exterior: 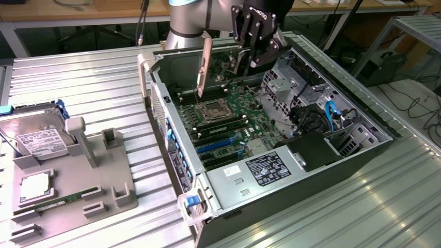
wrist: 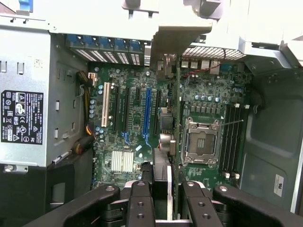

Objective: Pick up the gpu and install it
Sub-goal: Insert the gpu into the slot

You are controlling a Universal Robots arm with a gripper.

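The gripper point(exterior: 253, 61) is clamped on the gpu point(exterior: 204, 67), which hangs upright over the open computer case point(exterior: 157, 101), above the motherboard point(exterior: 255, 121) and clear of it. In the exterior view the card shows as a narrow brownish-orange strip, its lower end at roughly 11 o'clock from the CPU socket point(exterior: 215, 111). The expansion slots point(exterior: 219, 147) lie at about 6 o'clock from that socket, apart from the card. In the wrist view the card appears edge-on between the two fingers, running away from them toward the board below. The hard drive point(exterior: 38, 135) lies on the fixture at 9 o'clock from the case and is not involved. Handling assessment: the card is probably light and stiff, so a moderate grip across its thin section should hold it without sag or swing. It is also likely fragile (the fan and the soldered parts will not tolerate pinching). The sound place to hold it is across its full thickness near the edge opposite the connector, as the fingers appear to do here, leaving the connector edge free. Its smooth faces may slip if the card is pushed at a slant.
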